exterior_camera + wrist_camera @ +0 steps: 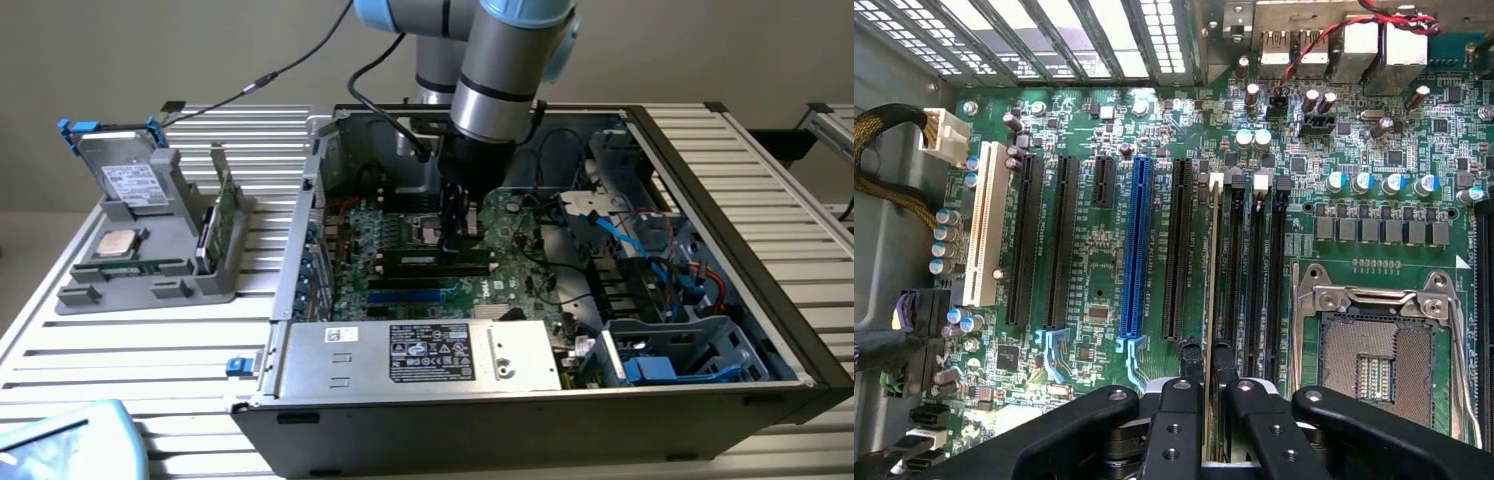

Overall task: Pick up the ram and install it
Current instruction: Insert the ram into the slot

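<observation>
- Pincer (461, 228), exterior view: low inside the open case (534, 425), with the arm coming straight down. Its tips are just over the black memory slots (430, 262) in the middle of the motherboard (387, 290).
- The slots' long axis runs 9-to-3 o'clock in this view.
- Grey holder (147, 270) on the tabletop (134, 350) sits at 9 o'clock from the pincer, well apart and outside the case. A green board (214, 228) stands on edge in it.
- Wrist view: pincer (1206, 358) is narrow and clamped on the ram (1211, 280). The ram is seen edge-on, a thin pale strip running out from between the fingers (1189, 365).
- Ram's long axis is parallel to the slot row. It lies right along the end slot, the one nearest the blue slot (1137, 250), and its far end meets a white latch (1216, 181).
- CPU socket (1374, 365) lies beyond the other three slots.
- Seated or just hovering above the slot: can't tell.
- My read: the line-up looks good, so what matters is keeping the stick square to that slot.
</observation>
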Robot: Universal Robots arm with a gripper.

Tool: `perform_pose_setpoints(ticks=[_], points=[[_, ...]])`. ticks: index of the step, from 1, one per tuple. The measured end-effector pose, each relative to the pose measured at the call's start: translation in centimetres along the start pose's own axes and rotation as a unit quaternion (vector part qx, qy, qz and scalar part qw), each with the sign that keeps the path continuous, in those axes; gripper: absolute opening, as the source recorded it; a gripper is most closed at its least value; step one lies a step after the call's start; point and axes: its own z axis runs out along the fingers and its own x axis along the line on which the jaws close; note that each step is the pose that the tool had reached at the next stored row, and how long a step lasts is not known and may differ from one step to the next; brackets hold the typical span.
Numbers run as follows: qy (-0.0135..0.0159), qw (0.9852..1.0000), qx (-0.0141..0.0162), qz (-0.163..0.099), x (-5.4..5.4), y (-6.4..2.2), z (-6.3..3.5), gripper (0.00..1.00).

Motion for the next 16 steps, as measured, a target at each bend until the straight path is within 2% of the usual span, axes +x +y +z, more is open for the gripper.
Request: perform_pose_setpoints(ticks=[4, 9, 16], points=[[0.0021, 1.0, 0.0004, 0.0, -0.02, -0.02, 0.12, 0.15], [0.0065, 1.0, 0.0002, 0.001, -0.04, -0.04, 0.2, 0.15], [0.0067, 1.0, 0.0001, 0.002, -0.18, -0.05, 0.22, 0.15]])
